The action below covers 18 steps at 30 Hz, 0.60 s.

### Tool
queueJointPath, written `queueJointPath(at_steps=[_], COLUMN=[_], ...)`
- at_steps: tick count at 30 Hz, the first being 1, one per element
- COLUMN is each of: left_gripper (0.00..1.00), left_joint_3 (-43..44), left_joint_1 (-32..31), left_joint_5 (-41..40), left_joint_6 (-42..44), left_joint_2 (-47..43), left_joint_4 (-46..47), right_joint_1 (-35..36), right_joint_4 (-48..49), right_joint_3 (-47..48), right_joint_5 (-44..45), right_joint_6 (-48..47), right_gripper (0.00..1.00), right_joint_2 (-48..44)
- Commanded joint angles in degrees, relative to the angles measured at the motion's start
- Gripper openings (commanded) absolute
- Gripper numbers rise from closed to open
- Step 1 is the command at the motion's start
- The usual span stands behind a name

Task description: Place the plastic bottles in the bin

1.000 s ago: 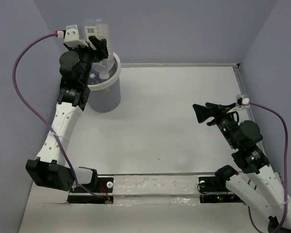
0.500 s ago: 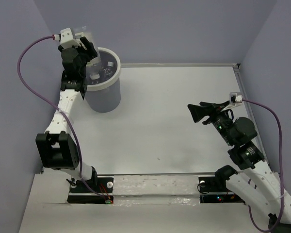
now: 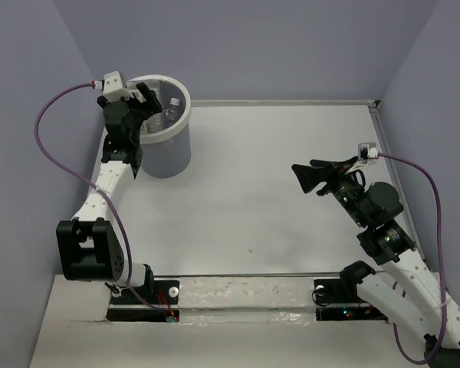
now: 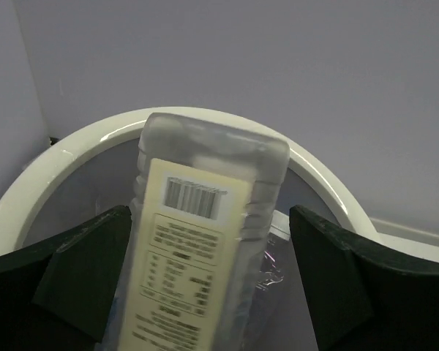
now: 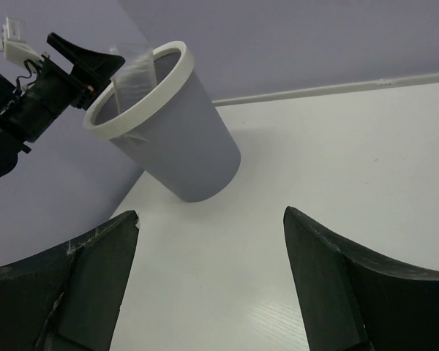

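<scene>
**A:** Start at the far left. What does the overhead camera give you?

**B:** The left gripper (image 3: 148, 98) hangs over the bin (image 3: 169, 159), a round grey bucket with a thick white rim, in the table's far-left corner. From up there the arm hides what is between the jaws.

**A:** And the wrist camera?

**B:** It shows it plainly. The squarish bottle (image 4: 205, 241), clear ribbed plastic with a beige printed label and a barcode, stands base-up between the dark fingers (image 4: 80, 270), with its lower end down inside the rim. The jaws are spread wide. A gap shows beside the right finger, so nothing is pinched.

**A:** Anything else in the bin?

**B:** More clear plastic (image 4: 271, 267) lies below, but I can't tell what.

**A:** Further right?

**B:** The smooth, matte white table (image 3: 253, 199) has plain lavender walls (image 3: 291, 46) on three sides.

**A:** And the far right?

**B:** The right gripper (image 3: 303, 176) is held above the table, well apart from the bin and pointing towards it. Its own camera shows the fingers spread wide with nothing between them, and the bottle rising above the rim.
</scene>
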Motion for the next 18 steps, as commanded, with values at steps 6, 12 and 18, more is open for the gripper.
queueJointPath(at_steps=[6,12,18], left_gripper=[0.99,0.99,0.99], left_joint_3=[1.3,2.5,-5.3], left_joint_1=[-2.4,-3.4,-4.1], left_joint_5=[0.3,6.8,21.6], left_joint_6=[-2.4,-8.5,-19.3], left_joint_2=[-14.9,-23.6,-35.1], left_joint_4=[7.6,3.2,-1.0], right_joint_1=[-0.1,-0.1,-0.1], right_joint_4=[5.2,5.3,3.8], right_joint_3=[0.4,2.1,5.4], right_joint_5=[-3.6,-5.6,-6.7], right_joint_6=[2.0,3.1,2.1], right_gripper=[0.85,0.85,0.74], right_joint_2=[2.6,4.2,1.6])
